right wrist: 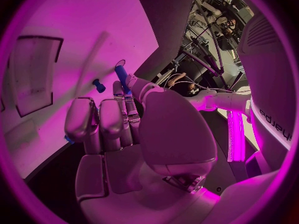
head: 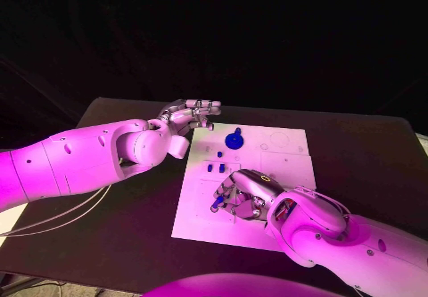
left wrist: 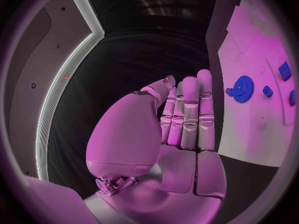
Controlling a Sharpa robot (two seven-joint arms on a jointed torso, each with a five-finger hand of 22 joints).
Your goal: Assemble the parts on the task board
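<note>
The white task board (head: 286, 162) lies in the middle of the black table. A blue gear (head: 234, 140) (left wrist: 243, 89) sits on its far left part, with small blue parts (head: 217, 167) (left wrist: 284, 70) just nearer. My right hand (head: 245, 195) (right wrist: 124, 134) is low over the board's near left area and pinches a blue peg (right wrist: 122, 77) (head: 217, 202) between thumb and a fingertip. Another small blue piece (right wrist: 99, 86) lies on the board just beyond the fingers. My left hand (head: 189, 114) (left wrist: 181, 119) hovers at the board's far left corner, fingers straight, holding nothing.
The board's right half (head: 290, 145) carries only faint outlines and recesses. Bare black table (head: 133, 210) lies to the left of the board, under my left arm, and more table (head: 375, 148) runs to the right.
</note>
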